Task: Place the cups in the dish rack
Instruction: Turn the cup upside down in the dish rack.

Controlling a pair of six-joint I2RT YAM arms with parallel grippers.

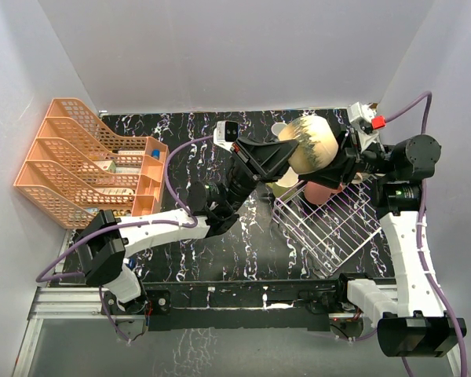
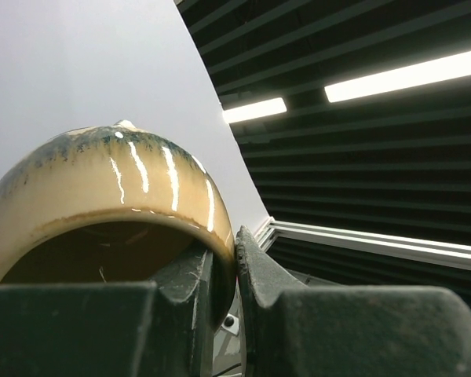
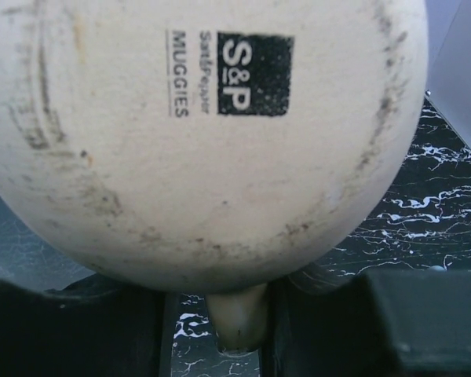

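Aloft, tan mug lies sideways — mouth toward left hand pinching its rim, base toward right hand, grip unclear.

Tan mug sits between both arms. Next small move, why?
Probably close the right end effector on the handle of the tan mug: it sits between the fingers with a gap on one side, while the left end effector pinches the rim.

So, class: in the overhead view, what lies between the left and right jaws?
The tan mug. The top view shows it between them, and the left wrist view shows the left jaws pinching its rim.
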